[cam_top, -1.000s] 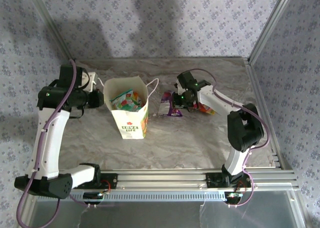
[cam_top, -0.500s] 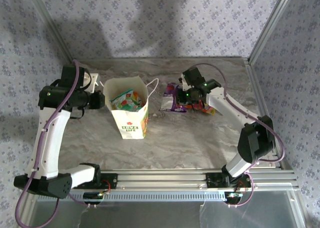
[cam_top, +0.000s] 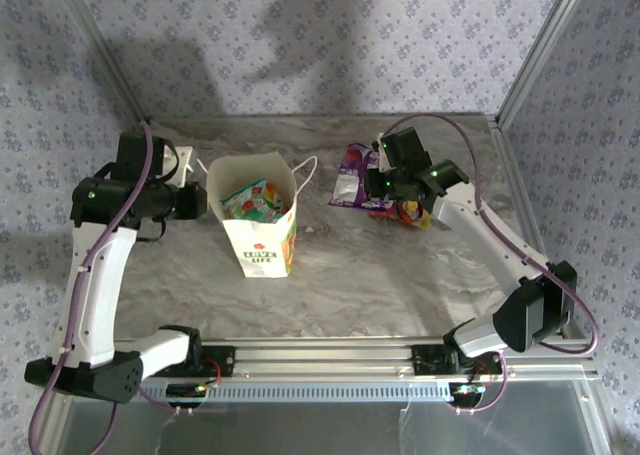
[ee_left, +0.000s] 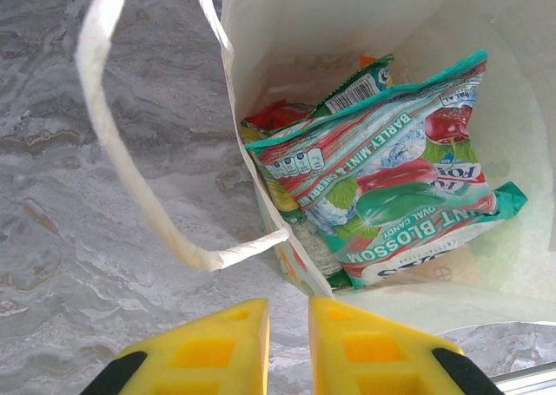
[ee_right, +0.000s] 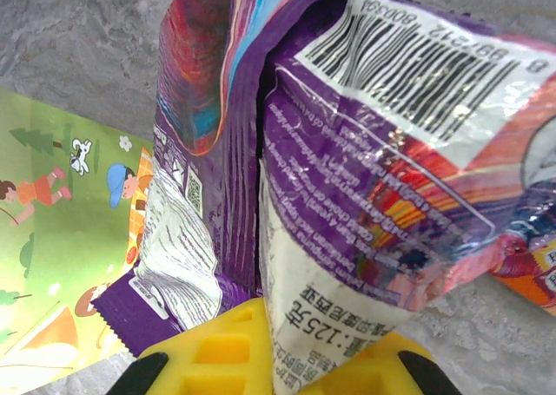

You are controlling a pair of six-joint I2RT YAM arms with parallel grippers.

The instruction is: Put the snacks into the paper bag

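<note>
The white paper bag (cam_top: 262,243) stands open at centre-left, a teal-green packet (ee_left: 391,187) lying on top of other snacks inside it. My left gripper (cam_top: 196,201) sits at the bag's left rim, and the left wrist view shows its yellow fingers (ee_left: 343,347) a narrow gap apart with bare table between them. My right gripper (cam_top: 379,183) is shut on a purple packet (ee_right: 365,169), held above the table right of the bag (ee_right: 52,239). The purple packet (cam_top: 351,179) hangs toward the bag. An orange packet (cam_top: 413,215) lies on the table under the right arm.
The bag's cord handles (ee_left: 130,178) flop outward on both sides. Patterned enclosure walls close in the back and sides. An aluminium rail (cam_top: 330,355) runs along the near edge. Bare marble-print table (cam_top: 380,275) lies between the bag and the right arm.
The right arm has lifted the purple packet off the table and drawn it back and to the right, the elbow swinging outward. The left arm and the bag have barely moved.
</note>
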